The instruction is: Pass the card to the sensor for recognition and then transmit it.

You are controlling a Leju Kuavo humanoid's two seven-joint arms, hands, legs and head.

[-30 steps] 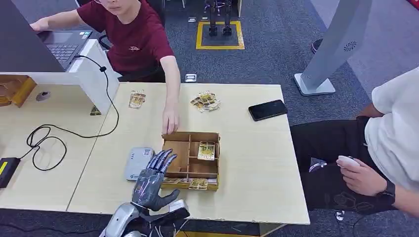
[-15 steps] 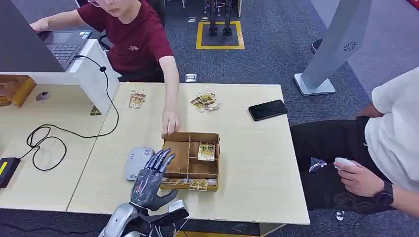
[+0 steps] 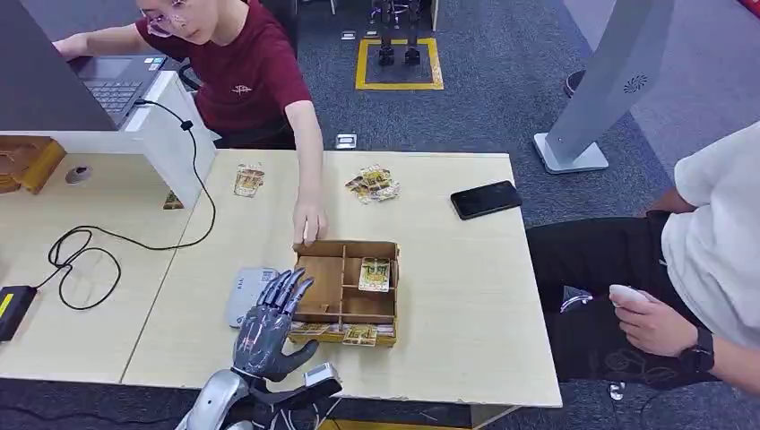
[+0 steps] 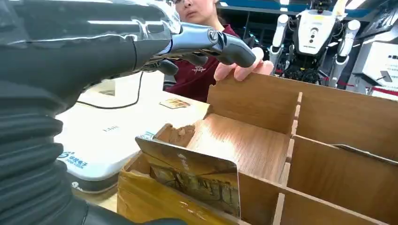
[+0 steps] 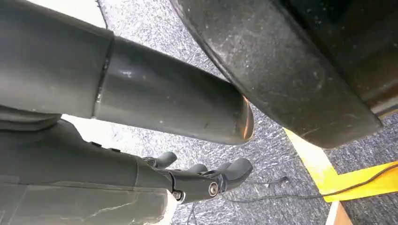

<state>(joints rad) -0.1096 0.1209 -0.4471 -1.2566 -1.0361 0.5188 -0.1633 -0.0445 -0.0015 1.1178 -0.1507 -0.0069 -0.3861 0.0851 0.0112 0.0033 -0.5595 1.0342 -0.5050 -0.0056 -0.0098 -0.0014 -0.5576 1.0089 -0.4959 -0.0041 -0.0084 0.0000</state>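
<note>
A wooden divided box (image 3: 325, 288) sits mid-table. One card (image 3: 375, 274) lies in its right compartment, and more cards (image 3: 358, 334) stand in its front slot. A grey-white sensor pad (image 3: 244, 296) lies just left of the box. My left hand (image 3: 266, 327) hovers over the box's near left corner with fingers spread, holding nothing. In the left wrist view its fingers (image 4: 206, 42) reach over the box above an upright card (image 4: 195, 176), with the sensor pad (image 4: 101, 150) beside it. My right hand (image 5: 206, 180) hangs over the carpet, holding nothing.
A person in red rests a hand (image 3: 309, 224) on the box's far left corner. Another person (image 3: 708, 260) sits at the right. A black phone (image 3: 485, 199), loose cards (image 3: 373, 184), a single card (image 3: 248, 180), a laptop (image 3: 121, 81) and a cable (image 3: 90, 246) lie around.
My left hand has slid slightly to the left. The person in red has leaned further in. The box and cards have not moved.
</note>
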